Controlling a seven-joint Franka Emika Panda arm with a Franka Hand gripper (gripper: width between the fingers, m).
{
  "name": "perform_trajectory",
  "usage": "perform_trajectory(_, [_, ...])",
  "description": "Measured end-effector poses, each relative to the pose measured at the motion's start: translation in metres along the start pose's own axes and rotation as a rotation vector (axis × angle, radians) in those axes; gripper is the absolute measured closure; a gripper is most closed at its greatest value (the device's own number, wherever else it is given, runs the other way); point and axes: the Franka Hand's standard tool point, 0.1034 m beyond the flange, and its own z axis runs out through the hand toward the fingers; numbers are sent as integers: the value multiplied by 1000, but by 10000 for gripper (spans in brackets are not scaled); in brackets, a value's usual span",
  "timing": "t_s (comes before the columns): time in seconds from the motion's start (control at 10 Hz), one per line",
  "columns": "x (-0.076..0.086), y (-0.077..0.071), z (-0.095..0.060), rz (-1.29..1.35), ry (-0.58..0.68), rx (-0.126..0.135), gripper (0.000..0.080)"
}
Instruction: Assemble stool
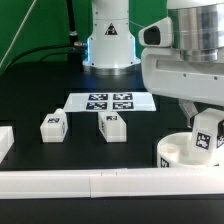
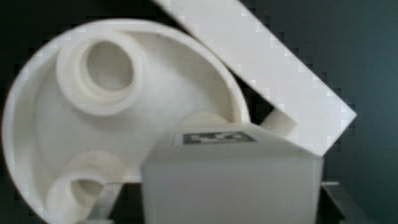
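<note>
Presently the seat drum sits on the black surface, just beside the long white rail; one leg hangs close above the drum's rim, clamped in the end effector; the wrist view shows an open socket near it. A spare leg and another spare leg lie well apart from the drum, the marker board beyond them. Best, I judge, to centre the held leg over a socket, keep it upright, and lower slowly.
</note>
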Motion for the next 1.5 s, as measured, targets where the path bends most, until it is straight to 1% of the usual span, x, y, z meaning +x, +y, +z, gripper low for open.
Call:
perform_trajectory(0.1, [0, 0, 1, 173, -19, 45, 462])
perform_trajectory(0.2, [1, 1, 0, 287, -36, 86, 462])
perform_trajectory(0.3, [0, 0, 0, 344, -44, 96, 462])
perform_trajectory(0.9, [-4, -1, 1, 619, -80, 97, 462])
perform_trajectory(1.0, [-4, -3, 1, 848, -95, 139, 462])
perform_trajectory(1.1, [-8, -4, 2, 954, -107, 143, 462])
perform_trajectory(1.2, [-12, -7, 3, 1102, -122, 160, 462])
perform_trajectory(1.3, [-17, -7, 4, 1159, -120, 200, 462])
perform_trajectory(1.4, [-20, -7, 5, 1189, -119, 225, 462])
perform_trajectory(1.5, [-19, -6, 5, 1210, -114, 241, 462])
